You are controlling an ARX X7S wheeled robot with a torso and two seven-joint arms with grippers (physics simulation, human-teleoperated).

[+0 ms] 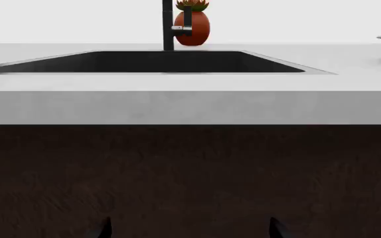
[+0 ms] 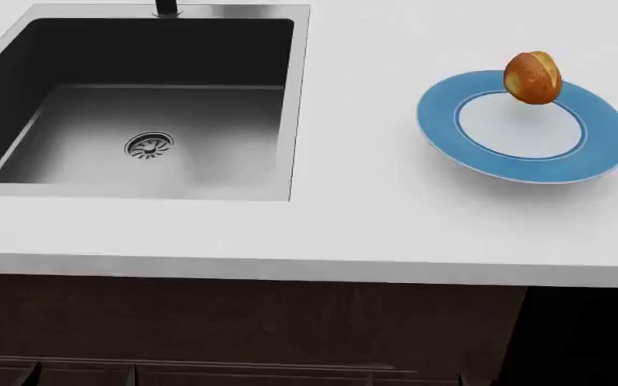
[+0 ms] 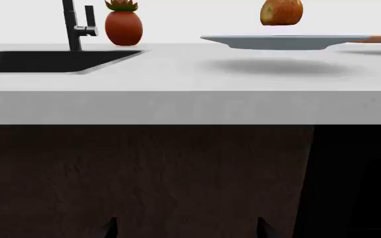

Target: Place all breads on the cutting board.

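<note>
Apparently nothing is started: one round golden-brown roll (image 2: 531, 77) is just above the blue-rimmed plate (image 2: 449, 141), right of the black sink (image 2: 30, 48), both grippers low before the cabinet, jaws spread and empty, only the cutting board's edge visible.

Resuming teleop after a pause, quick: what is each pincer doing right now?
Left pincer: open, empty, low in front of the cabinet.
Right pincer: open, empty, also below the counter.

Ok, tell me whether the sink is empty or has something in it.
Empty: the head view shows the sink basin bare, only its drain visible.
</note>
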